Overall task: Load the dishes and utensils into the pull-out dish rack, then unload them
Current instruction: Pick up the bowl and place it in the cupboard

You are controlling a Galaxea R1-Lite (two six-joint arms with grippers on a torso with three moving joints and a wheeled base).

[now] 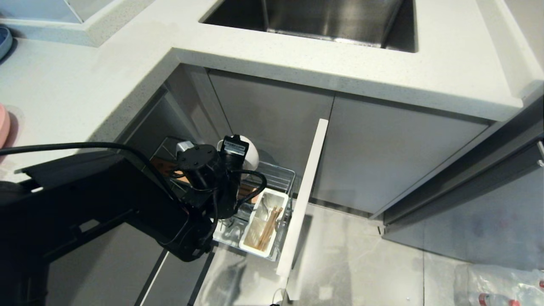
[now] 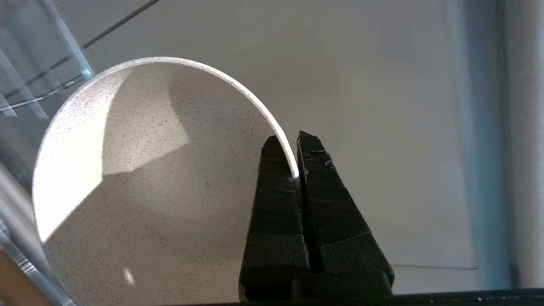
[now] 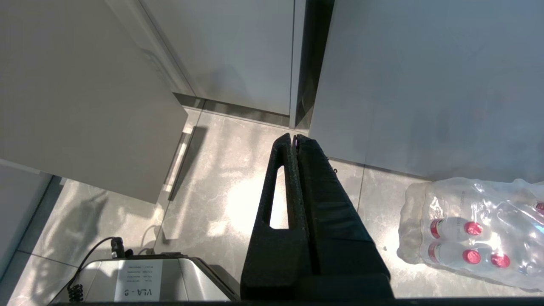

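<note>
1. Bowl, head view: white, it sits tilted on edge over the back of the pulled-out rack, partly hidden behind the left gripper, which reaches down to it from the robot's left. The rack's white caddy at the front holds the chopsticks and a spoon, both lying along its length. A wooden insert shows beside the arm. The plate is not visible in the rack. The pale front panel stands at the rack's outer end.

2. Bowl, left wrist view: its rim runs between the left gripper's fingers, which are clamped together on it, one finger inside the bowl and one outside. The bowl's hollow faces the camera and it is empty.

3. Right wrist view: the right gripper hangs parked, fingers together on nothing, above the floor, near wrapped bottles. The left arm is plainly the nearer to the rack.
</note>
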